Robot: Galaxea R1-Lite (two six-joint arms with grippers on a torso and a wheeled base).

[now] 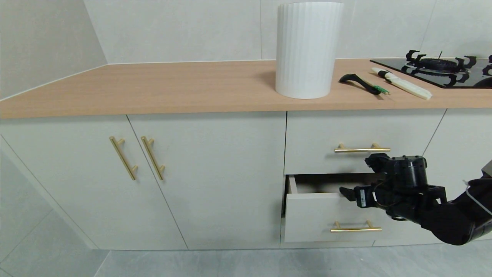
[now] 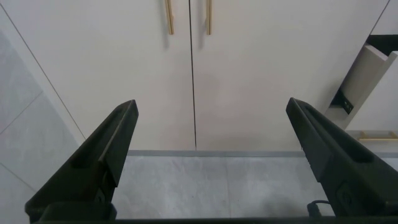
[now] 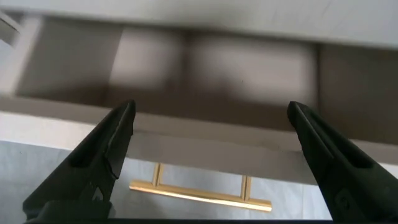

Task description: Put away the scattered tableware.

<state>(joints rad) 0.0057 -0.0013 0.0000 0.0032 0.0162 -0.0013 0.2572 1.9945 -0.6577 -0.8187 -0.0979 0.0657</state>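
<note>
Hovering over pulled-out pale lower drawer (image 1: 319,219), right end effector (image 1: 355,176) spread apart; opening seemingly done, next reach to twelve o'clock for black-handled utensil (image 1: 361,82)

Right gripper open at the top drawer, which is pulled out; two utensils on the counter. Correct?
Not quite. The pulled-out one is the lower drawer; the top drawer is shut, as the head view shows. The right gripper is open at the lower drawer, and the black-handled utensil and white knife lie on the counter.
</note>
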